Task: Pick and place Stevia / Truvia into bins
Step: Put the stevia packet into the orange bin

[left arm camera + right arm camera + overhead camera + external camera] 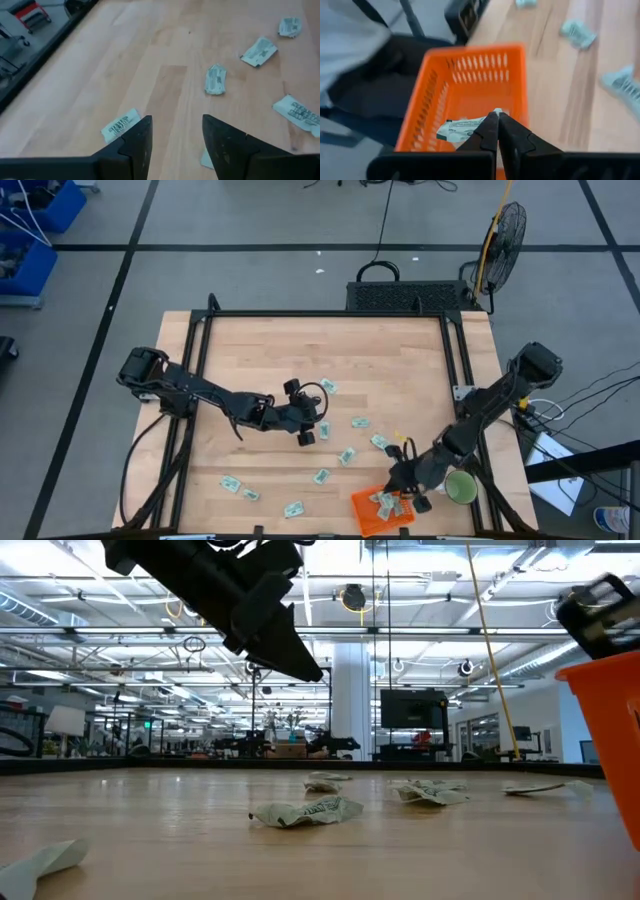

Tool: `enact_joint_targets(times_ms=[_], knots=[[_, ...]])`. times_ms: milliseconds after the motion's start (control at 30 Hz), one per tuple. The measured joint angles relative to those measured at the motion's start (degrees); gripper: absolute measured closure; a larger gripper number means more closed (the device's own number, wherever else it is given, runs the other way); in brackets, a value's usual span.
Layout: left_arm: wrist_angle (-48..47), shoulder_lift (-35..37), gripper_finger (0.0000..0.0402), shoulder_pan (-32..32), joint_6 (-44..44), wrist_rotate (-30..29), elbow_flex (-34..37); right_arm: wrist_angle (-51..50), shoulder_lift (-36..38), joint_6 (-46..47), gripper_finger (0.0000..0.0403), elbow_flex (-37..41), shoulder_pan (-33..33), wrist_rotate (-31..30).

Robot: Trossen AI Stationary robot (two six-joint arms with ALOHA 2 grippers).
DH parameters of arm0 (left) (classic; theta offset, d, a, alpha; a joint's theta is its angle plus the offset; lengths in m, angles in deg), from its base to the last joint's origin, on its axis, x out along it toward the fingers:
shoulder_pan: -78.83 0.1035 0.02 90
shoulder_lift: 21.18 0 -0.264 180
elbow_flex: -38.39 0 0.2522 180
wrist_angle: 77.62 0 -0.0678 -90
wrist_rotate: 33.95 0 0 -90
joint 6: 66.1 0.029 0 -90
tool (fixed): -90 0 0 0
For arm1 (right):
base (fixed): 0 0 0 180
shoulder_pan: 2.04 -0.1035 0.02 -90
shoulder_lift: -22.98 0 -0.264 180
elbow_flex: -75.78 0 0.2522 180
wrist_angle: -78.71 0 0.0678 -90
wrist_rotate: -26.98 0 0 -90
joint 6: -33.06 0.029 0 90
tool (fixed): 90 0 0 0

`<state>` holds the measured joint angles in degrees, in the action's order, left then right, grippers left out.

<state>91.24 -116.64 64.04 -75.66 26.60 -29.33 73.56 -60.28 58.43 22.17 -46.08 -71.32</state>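
High view: left gripper hovers mid-table among scattered sachets; right gripper sits over orange basket at the near edge, w/ green mug just beside it. Low view: crumpled sachets lie on the table, basket wall at right. Left wrist view: fingers spread apart, nothing between, sachets lying beyond on the wood. Right wrist view: fingertips pressed together above the basket; sachet inside, just beside the tips; whether it's pinched, can't tell.

Pale wooden table; scattered sachets, orange basket, green mug on it.
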Motion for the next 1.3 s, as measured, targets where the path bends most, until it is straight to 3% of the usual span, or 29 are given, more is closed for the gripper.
enact_joint_targets(times_ms=[267, 433, 600, 800, 967, 1167, 1300], knots=[[-4.0, 3.4, 0.0222, -3.1, -3.1, 13.0, -0.1, 0.1, -2.9, 2.3, 0.0363, 0.0, -0.6, -0.9], [-17.4, 8.2, 0.0222, -8.6, -13.9, 20.5, -0.2, 0.5, -2.5, -0.3, 0.0326, 0.0, -0.6, -0.7], [-29.5, 9.3, 0.0222, -17.1, -31.0, 28.9, -0.1, 1.3, -2.3, -5.0, 0.0307, 0.0, -0.3, -1.1], [-40.5, 7.8, 0.0222, -24.1, -43.3, 30.0, 0.0, 8.3, -2.2, -21.7, 0.0303, 0.0, 0.7, -12.8], [-43.3, 7.6, 0.0222, -26.2, -53.6, 33.1, 0.0, 15.4, -2.2, -38.7, 0.0303, 0.0, 2.2, -22.0], [-43.7, 7.4, 0.0222, -31.1, -66.9, 33.7, 0.0, 18.1, -2.2, -56.1, 0.0303, 0.0, 6.0, -23.4], [-47.1, 5.9, 0.0222, -34.4, -77.1, 32.9, 0.0, 19.7, -2.2, -61.5, 0.0303, 0.0, 9.3, -23.4]])
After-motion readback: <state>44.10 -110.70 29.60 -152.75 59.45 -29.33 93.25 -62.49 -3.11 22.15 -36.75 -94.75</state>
